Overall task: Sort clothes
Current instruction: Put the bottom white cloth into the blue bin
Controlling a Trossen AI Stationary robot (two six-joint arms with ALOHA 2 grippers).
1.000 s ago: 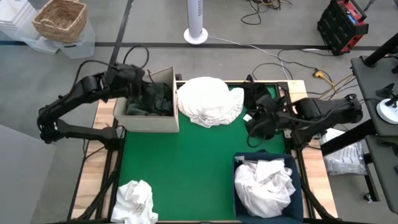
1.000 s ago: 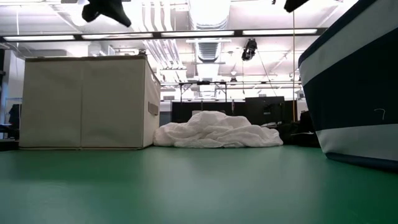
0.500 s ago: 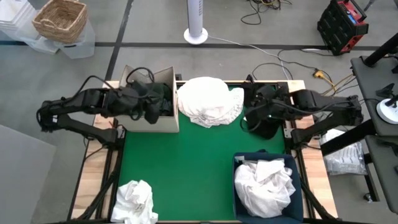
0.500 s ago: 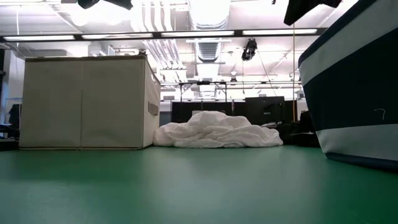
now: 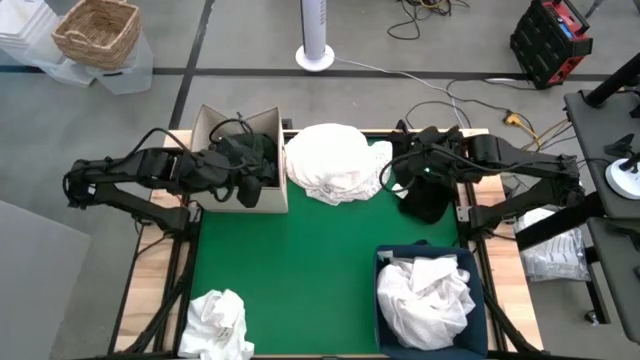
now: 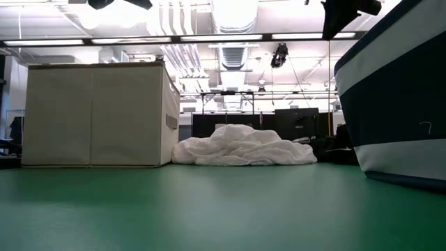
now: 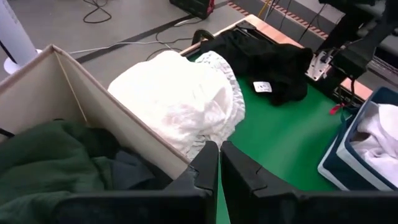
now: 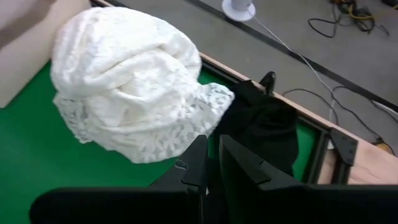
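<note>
Even, bright overhead light fills the high view, leaving only soft, short shadows under the two dark arms on the flat green table mat point(image 5: 300, 260), and the crumpled white lace garment point(image 5: 335, 160) looks nearly washed out. In the low view the long ceiling light strips point(image 6: 209, 36) glare white against a bright room, and the near stretch of mat is blurred. Both wrist views are slightly soft, their own dark fingers out of focus.
</note>
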